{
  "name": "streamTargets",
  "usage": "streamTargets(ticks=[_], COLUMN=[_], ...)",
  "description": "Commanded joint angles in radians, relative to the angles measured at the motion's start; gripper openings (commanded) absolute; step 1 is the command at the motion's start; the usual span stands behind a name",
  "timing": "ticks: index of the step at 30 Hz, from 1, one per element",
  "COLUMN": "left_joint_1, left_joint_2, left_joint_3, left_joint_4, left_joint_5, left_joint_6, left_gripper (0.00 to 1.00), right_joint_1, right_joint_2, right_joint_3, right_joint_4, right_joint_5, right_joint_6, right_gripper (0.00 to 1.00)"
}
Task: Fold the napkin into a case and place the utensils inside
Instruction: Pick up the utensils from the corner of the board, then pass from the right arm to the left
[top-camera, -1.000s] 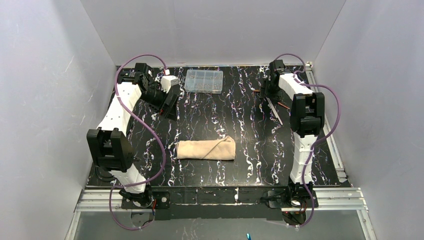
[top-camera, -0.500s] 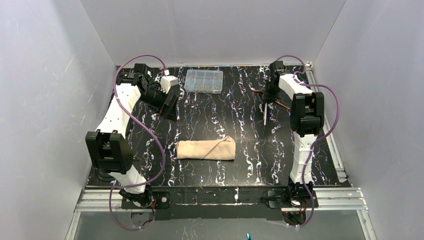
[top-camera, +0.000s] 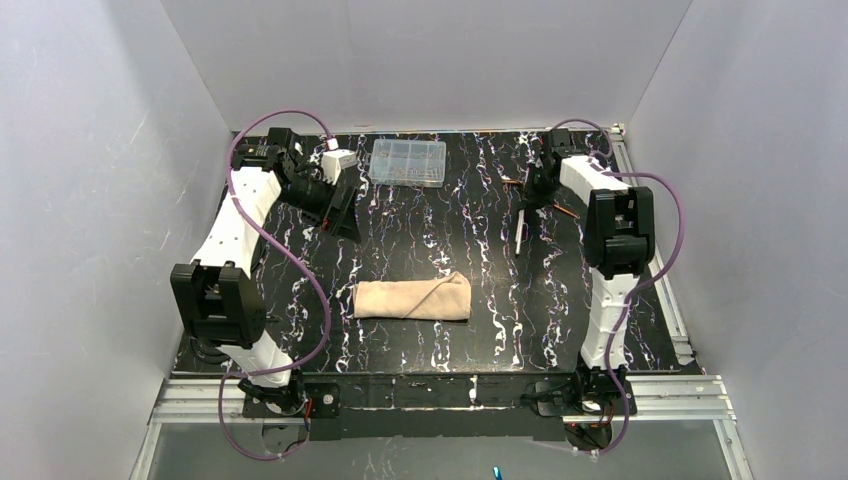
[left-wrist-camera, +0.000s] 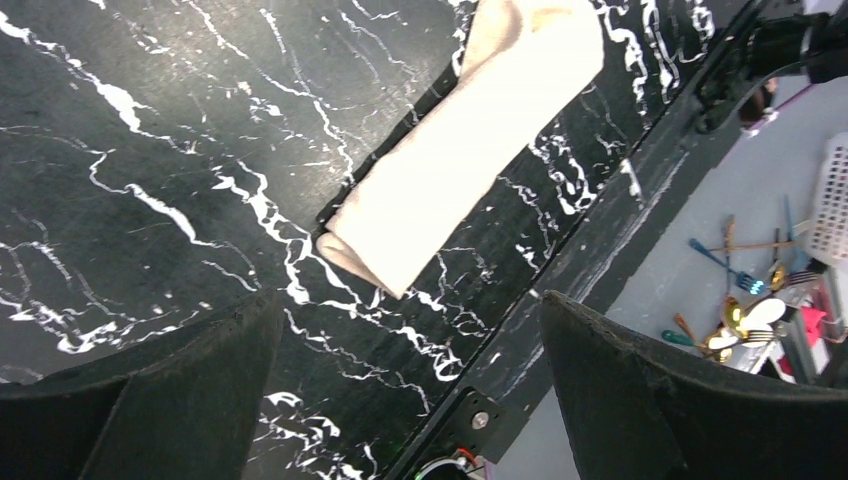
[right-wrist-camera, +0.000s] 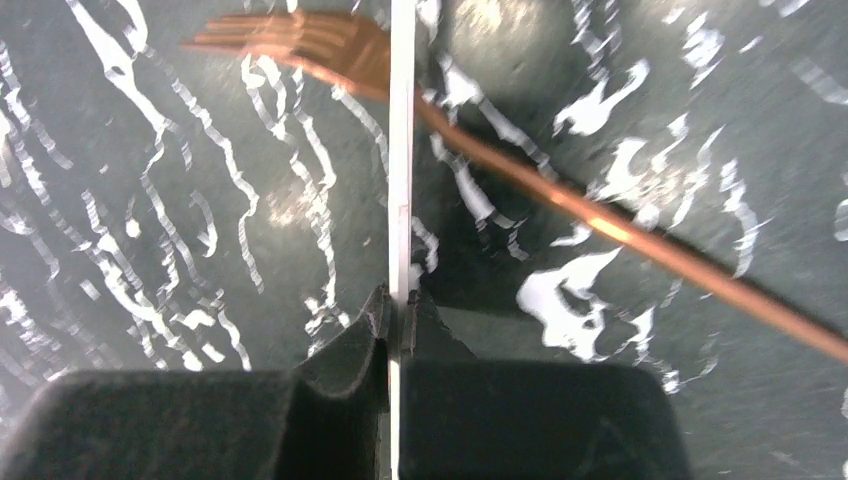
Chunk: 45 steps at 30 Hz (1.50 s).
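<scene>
The napkin (top-camera: 412, 299) lies folded into a narrow beige case mid-table, also visible in the left wrist view (left-wrist-camera: 470, 150). My right gripper (top-camera: 528, 203) at the back right is shut on a thin utensil (top-camera: 519, 236). That utensil shows edge-on as a pale strip (right-wrist-camera: 401, 150) running up from the jaws (right-wrist-camera: 400, 305). A copper fork (right-wrist-camera: 560, 200) lies on the table underneath it, tines to the upper left. My left gripper (top-camera: 340, 215) hovers at the back left, open and holding nothing (left-wrist-camera: 410, 400), well away from the napkin.
A clear plastic compartment box (top-camera: 408, 162) sits at the back centre. Copper pieces lie near the right gripper (top-camera: 566, 212). Purple cables loop over both arms. White walls enclose three sides. Beyond the table's front edge (left-wrist-camera: 600, 240), several loose coloured utensils (left-wrist-camera: 745, 310) lie on the floor.
My right gripper has shut on the thin utensil and swung it from a slant by the right arm to point down toward table centre. The left gripper shifted slightly.
</scene>
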Motion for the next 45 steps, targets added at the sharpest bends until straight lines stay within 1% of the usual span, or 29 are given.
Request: streamTargets(ticks=[1, 5, 7, 11, 15, 18, 21, 24, 27, 29, 33, 36, 38, 41, 43, 45], left_joint_1=[-0.015, -0.063, -0.086, -0.118, -0.141, -0.153, -0.155, -0.155, -0.155, -0.155, -0.155, -0.158, -0.157, -0.148, -0.146, -0.146], left_joint_2=[-0.015, -0.009, -0.001, 0.012, -0.004, -0.030, -0.050, -0.073, -0.120, -0.165, -0.259, -0.277, -0.282, -0.293, -0.303, -0.309], left_joint_3=[0.030, 0.055, 0.060, 0.054, 0.020, -0.015, -0.036, -0.061, -0.165, -0.235, -0.298, -0.303, -0.312, -0.316, -0.320, -0.339], left_joint_4=[-0.007, -0.015, -0.021, -0.016, 0.052, 0.133, 0.182, 0.202, 0.275, 0.364, 0.503, 0.523, 0.524, 0.530, 0.591, 0.705], left_joint_5=[0.096, 0.099, 0.112, 0.213, 0.345, 0.394, 0.435, 0.489, 0.601, 0.656, 0.681, 0.706, 0.699, 0.712, 0.720, 0.713], left_joint_6=[-0.052, -0.056, -0.059, -0.078, -0.142, -0.207, -0.256, -0.273, -0.295, -0.339, -0.355, -0.355, -0.355, -0.351, -0.396, -0.505], left_gripper=[0.98, 0.98, 0.99, 0.99, 0.98, 0.98, 0.98, 0.98, 0.98, 0.99, 0.99, 0.99, 0.99, 0.99, 0.99, 0.99], right_joint_1=[0.024, 0.084, 0.113, 0.203, 0.297, 0.355, 0.412, 0.449, 0.477, 0.498, 0.534, 0.556, 0.563, 0.568, 0.574, 0.585], right_joint_2=[-0.147, -0.261, -0.313, -0.431, -0.509, -0.554, -0.608, -0.653, -0.687, -0.698, -0.700, -0.708, -0.707, -0.736, -0.758, -0.770], right_joint_3=[-0.091, -0.179, -0.225, -0.307, -0.342, -0.380, -0.409, -0.419, -0.373, -0.315, -0.261, -0.278, -0.289, -0.343, -0.384, -0.407], right_joint_4=[0.126, 0.250, 0.345, 0.524, 0.688, 0.832, 0.927, 1.004, 1.007, 0.946, 0.928, 0.971, 0.983, 1.025, 1.060, 1.080], right_joint_5=[-0.184, -0.277, -0.334, -0.374, -0.373, -0.364, -0.320, -0.281, -0.240, -0.205, -0.190, -0.189, -0.200, -0.192, -0.183, -0.181], right_joint_6=[0.079, 0.143, 0.201, 0.332, 0.435, 0.519, 0.551, 0.573, 0.536, 0.475, 0.448, 0.465, 0.483, 0.520, 0.544, 0.557], right_gripper=[0.01, 0.01, 0.01, 0.01, 0.01, 0.01, 0.01, 0.01, 0.01, 0.01, 0.01, 0.01, 0.01, 0.01, 0.01, 0.01])
